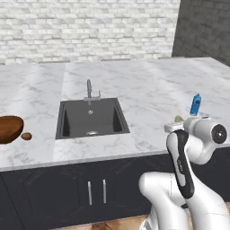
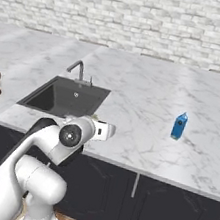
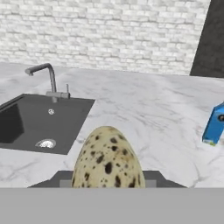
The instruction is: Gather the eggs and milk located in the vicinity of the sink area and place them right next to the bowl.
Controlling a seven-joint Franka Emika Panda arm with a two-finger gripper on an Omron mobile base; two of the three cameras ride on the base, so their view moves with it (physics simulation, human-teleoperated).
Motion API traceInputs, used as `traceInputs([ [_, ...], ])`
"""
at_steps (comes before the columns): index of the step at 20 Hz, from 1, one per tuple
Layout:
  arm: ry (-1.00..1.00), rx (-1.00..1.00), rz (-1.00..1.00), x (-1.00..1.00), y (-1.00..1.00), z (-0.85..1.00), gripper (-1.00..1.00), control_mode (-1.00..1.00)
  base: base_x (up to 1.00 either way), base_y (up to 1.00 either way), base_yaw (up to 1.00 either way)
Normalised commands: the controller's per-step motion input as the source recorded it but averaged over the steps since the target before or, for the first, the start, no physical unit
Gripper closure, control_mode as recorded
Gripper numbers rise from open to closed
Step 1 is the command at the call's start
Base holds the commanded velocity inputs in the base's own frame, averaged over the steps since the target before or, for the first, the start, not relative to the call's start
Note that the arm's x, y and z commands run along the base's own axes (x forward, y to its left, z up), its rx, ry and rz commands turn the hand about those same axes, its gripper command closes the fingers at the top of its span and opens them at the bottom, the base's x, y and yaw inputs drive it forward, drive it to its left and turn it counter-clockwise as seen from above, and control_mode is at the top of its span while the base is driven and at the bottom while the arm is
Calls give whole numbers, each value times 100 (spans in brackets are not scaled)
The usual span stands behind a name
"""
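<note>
A pale speckled egg (image 3: 107,157) stands between the two dark fingertips of my gripper (image 3: 107,180), which is shut on it just above the counter's front edge, right of the sink (image 1: 92,117). The same egg (image 1: 179,119) shows as a small beige bump at my hand. The blue milk carton (image 1: 195,104) stands upright on the marble a little beyond and right of the hand. It also appears as the milk carton (image 2: 179,126) and the milk carton (image 3: 215,124). Far left, the reddish-brown bowl (image 1: 9,128) sits with the reddish-brown egg (image 1: 26,136) beside it.
The curved silver faucet (image 1: 89,90) rises behind the sink basin. White marble counter (image 1: 148,94) runs wide on both sides, backed by a white brick wall. Dark cabinet doors (image 1: 96,191) lie below the counter edge.
</note>
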Motion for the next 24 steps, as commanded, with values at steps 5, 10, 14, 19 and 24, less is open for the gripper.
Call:
traceInputs([
  [5, 0, 0, 0, 0, 0, 0, 100, 100, -25, 45, 13],
  [10, 0, 0, 0, 0, 0, 0, 100, 100, 0, 96, 10],
  [14, 0, 0, 0, 0, 0, 0, 100, 100, 0, 100, 4],
  [19, 0, 0, 0, 0, 0, 0, 100, 100, 0, 100, 2],
  [24, 0, 0, 0, 0, 0, 0, 100, 100, 0, 100, 1],
])
